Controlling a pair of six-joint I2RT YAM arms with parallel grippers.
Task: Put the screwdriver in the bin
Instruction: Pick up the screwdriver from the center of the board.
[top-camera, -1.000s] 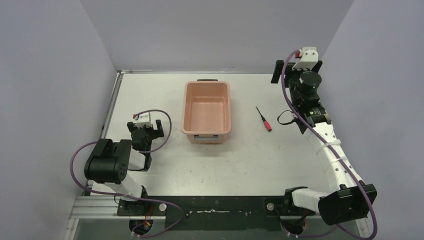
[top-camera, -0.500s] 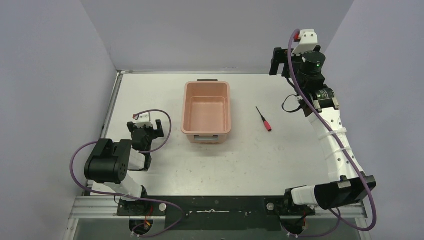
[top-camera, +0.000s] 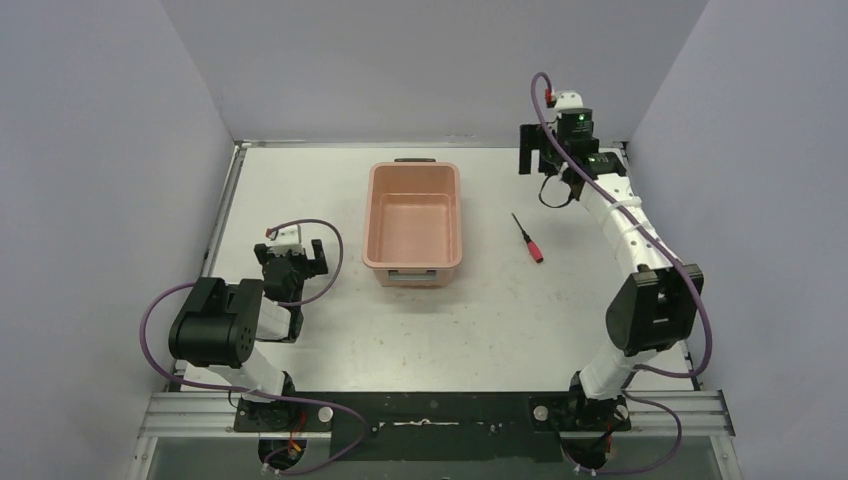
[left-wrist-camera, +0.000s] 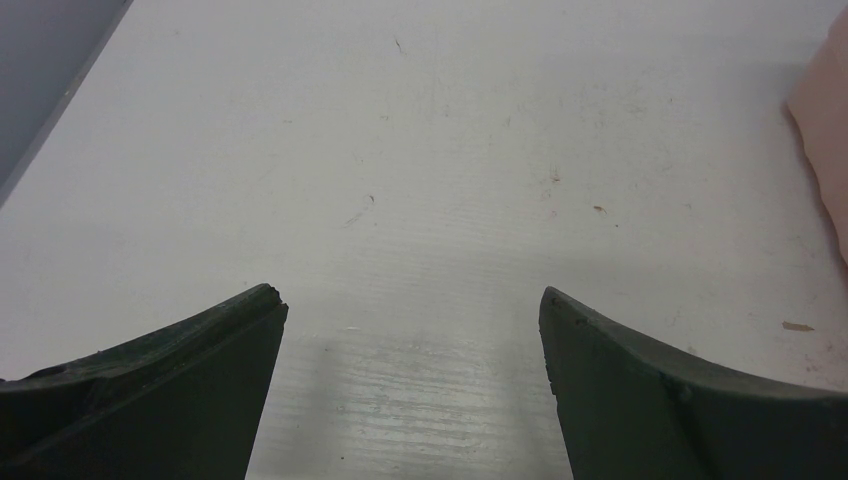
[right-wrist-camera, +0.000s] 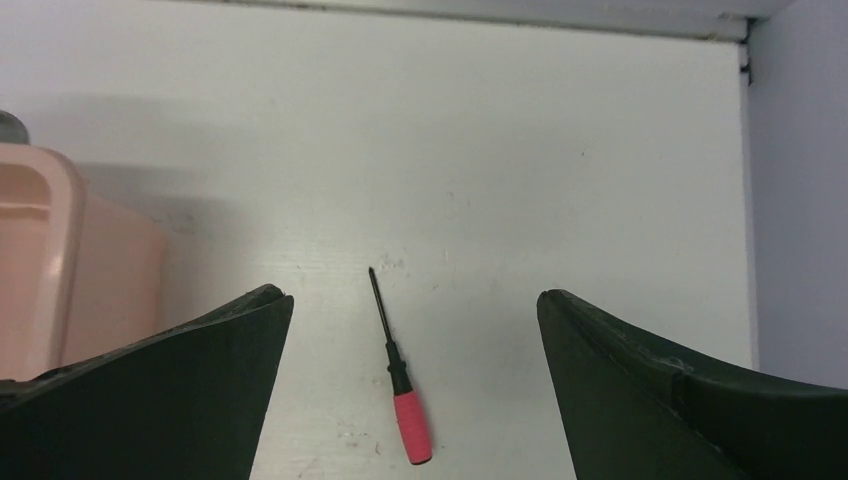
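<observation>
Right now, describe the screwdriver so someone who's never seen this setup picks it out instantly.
On the white table, find the salmon-pink bin near the middle. The screwdriver lies flat on the table to the bin's right, apart from it, angled diagonally. It's the only small loose item: thin dark shaft, short red handle at the near end.

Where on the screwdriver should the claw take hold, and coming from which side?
Probably the red handle of the screwdriver, its thickest part, from straight above: it lies flat on the table, apart from the bin. The open right claw should close across the handle, not along it.
</observation>
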